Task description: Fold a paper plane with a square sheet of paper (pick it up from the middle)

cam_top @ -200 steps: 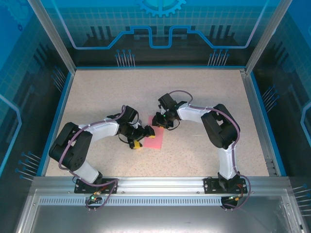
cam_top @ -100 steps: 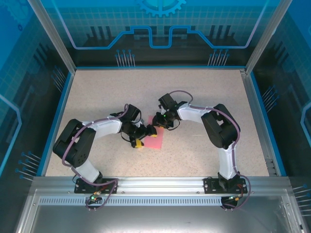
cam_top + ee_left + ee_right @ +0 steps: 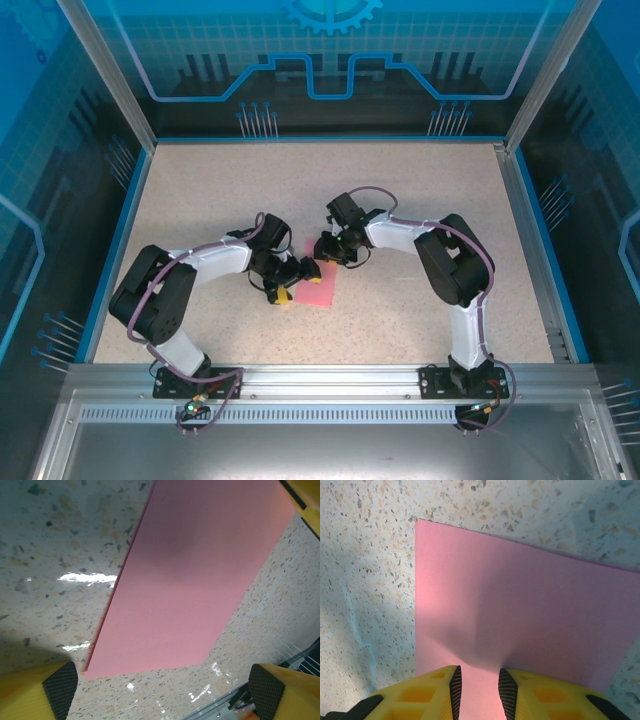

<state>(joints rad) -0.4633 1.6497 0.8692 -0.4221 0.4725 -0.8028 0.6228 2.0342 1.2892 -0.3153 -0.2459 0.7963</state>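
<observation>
The square sheet of paper (image 3: 320, 287) lies flat and pink on the speckled table between the two arms. My right gripper (image 3: 324, 258) stands on its far edge. In the right wrist view its yellow fingers (image 3: 435, 695) are drawn close together on the sheet (image 3: 520, 610), and pink paper fills the narrow gap of the right gripper (image 3: 479, 692). My left gripper (image 3: 296, 282) is wide open at the sheet's left edge. In the left wrist view its pads (image 3: 60, 690) stand far apart near a corner of the sheet (image 3: 190, 580), with bare table in the left gripper (image 3: 162, 695).
The speckled tabletop (image 3: 430, 190) is ringed by a blue rim and clear enclosure walls (image 3: 110, 110). A metal rail (image 3: 330, 380) with both arm bases runs along the near edge. A yellow finger (image 3: 306, 500) shows past the sheet's far side.
My left arm has swung a little to the right, bringing its open gripper closer over the sheet's left edge. The right gripper and the sheet have stayed put.
</observation>
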